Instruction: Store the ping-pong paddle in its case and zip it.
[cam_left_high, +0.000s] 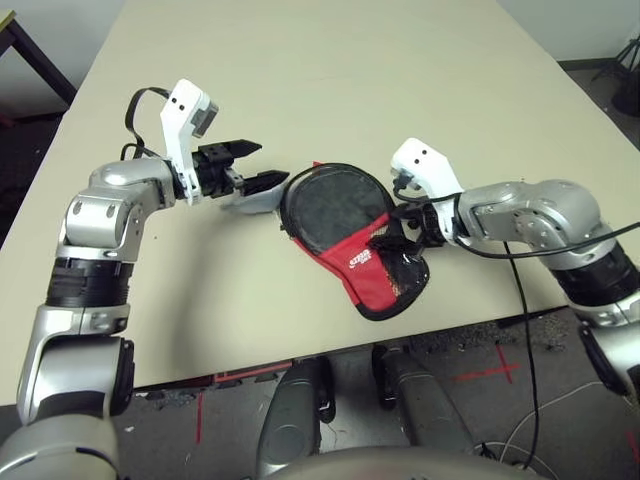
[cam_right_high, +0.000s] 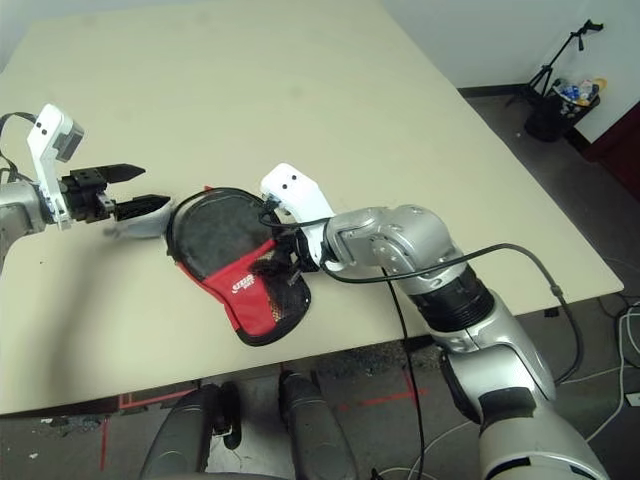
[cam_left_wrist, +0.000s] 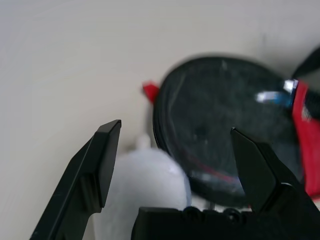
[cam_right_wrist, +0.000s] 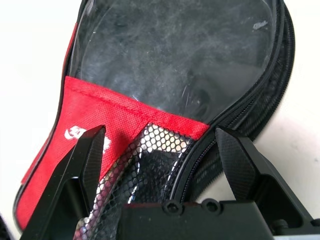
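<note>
The case (cam_left_high: 350, 225) lies flat near the table's front edge, its round black end toward my left arm and its red and mesh end (cam_right_wrist: 125, 150) toward the edge. A dark round face shows through the clear panel (cam_right_wrist: 175, 55); I take it for the ping-pong paddle, whose handle is hidden. My right gripper (cam_right_wrist: 160, 147) is open just over the case, its fingers astride the red band and the black zipper edge (cam_right_wrist: 235, 125). My left gripper (cam_left_high: 253, 166) is open beside the round end, above a pale whitish lump (cam_left_high: 248, 200).
The beige table (cam_left_high: 330, 70) stretches bare behind the case. Its front edge (cam_left_high: 250, 365) runs just beyond the case's mesh end. A black cable (cam_left_high: 520, 290) hangs from my right arm. On the floor at the far right stands a tripod (cam_right_high: 560, 60).
</note>
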